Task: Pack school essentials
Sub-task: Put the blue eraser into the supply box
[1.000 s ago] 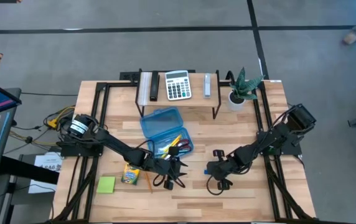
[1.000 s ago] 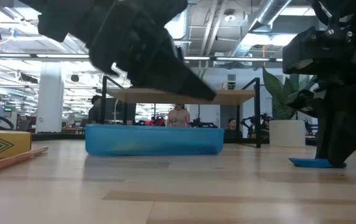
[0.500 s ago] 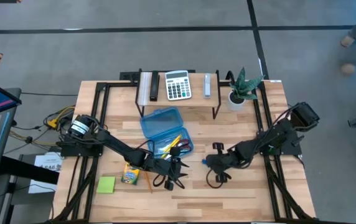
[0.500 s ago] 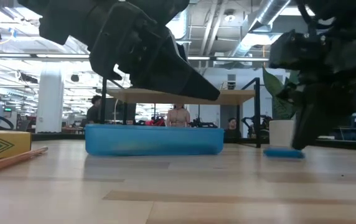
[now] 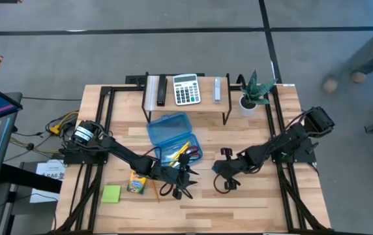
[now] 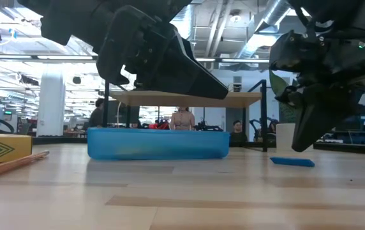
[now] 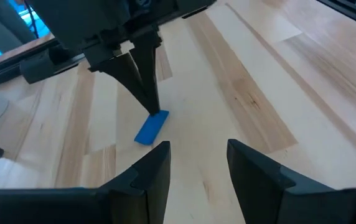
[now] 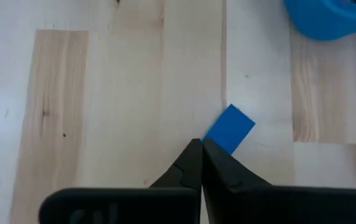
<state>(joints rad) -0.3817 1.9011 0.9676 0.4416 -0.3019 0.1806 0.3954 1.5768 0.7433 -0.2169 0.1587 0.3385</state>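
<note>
A small blue eraser (image 8: 229, 129) lies flat on the table right of centre; the low view (image 6: 292, 161) and the left wrist view (image 7: 151, 127) show it too. My right gripper (image 8: 201, 147) is shut. Its tips point down just over the eraser's near end, and the low view shows a small gap between them. My left gripper (image 7: 196, 163) hovers open near the table's middle (image 5: 184, 185), facing the eraser, with nothing between its fingers. The crayon box (image 5: 136, 183), a pencil (image 5: 154, 189) and the lime sticky pad (image 5: 111, 194) lie at front left.
An open blue case (image 5: 174, 137) holding pencils lies behind my left gripper. A shelf (image 5: 186, 104) at the far edge carries a calculator (image 5: 186, 89), and a potted plant (image 5: 252, 98) stands to its right. Bare wood lies along the front edge.
My right gripper has moved toward the table's far edge and a little left, and it has risen. The eraser slid along the table with it toward the blue case. It now lies flat with the tips lifted off it.
</note>
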